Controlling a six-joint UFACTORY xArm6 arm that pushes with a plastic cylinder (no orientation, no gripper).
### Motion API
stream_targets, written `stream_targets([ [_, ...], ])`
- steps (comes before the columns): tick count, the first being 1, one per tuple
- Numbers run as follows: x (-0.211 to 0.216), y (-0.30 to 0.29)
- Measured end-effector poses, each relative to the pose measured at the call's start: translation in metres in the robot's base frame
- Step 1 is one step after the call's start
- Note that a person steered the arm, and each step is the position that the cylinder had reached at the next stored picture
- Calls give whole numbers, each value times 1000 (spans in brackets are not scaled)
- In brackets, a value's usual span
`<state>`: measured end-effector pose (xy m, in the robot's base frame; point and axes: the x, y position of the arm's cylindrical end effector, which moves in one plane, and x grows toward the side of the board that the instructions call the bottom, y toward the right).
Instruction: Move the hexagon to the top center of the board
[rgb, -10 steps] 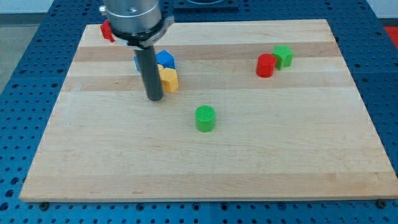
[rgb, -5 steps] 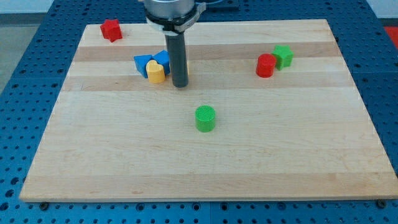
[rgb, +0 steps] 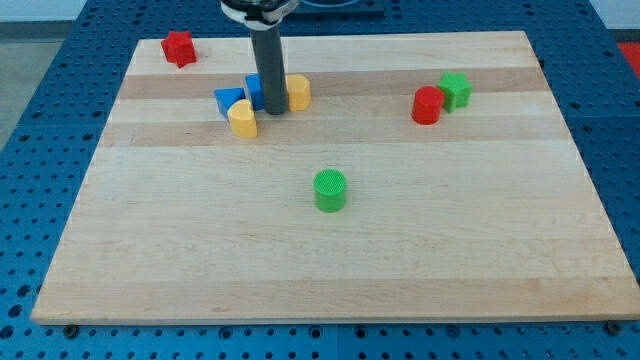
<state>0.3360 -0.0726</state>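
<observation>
My tip (rgb: 270, 112) rests on the board in the upper left-centre, in the middle of a small cluster. A yellow block that looks like a hexagon (rgb: 297, 92) sits right against the rod's right side. A second yellow block, rounded in shape (rgb: 242, 118), lies just left of and below the tip. A blue triangle-like block (rgb: 228, 100) lies to the left. Another blue block (rgb: 254, 90) is partly hidden behind the rod.
A red block (rgb: 179, 47) lies near the board's top left corner. A red block (rgb: 427, 105) and a green block (rgb: 456, 90) touch each other at the upper right. A green cylinder (rgb: 330, 190) stands near the centre. The wooden board (rgb: 320, 280) lies on a blue perforated table.
My tip swung from the left of the yellow blocks around to their right, then moved up and left between them. The hexagon-like block moved up and right; the rounded yellow one shifted left.
</observation>
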Motion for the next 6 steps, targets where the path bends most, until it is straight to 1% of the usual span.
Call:
stream_targets([
  [2, -26, 53],
  [3, -31, 72],
  [5, -50, 92],
  [6, -59, 87],
])
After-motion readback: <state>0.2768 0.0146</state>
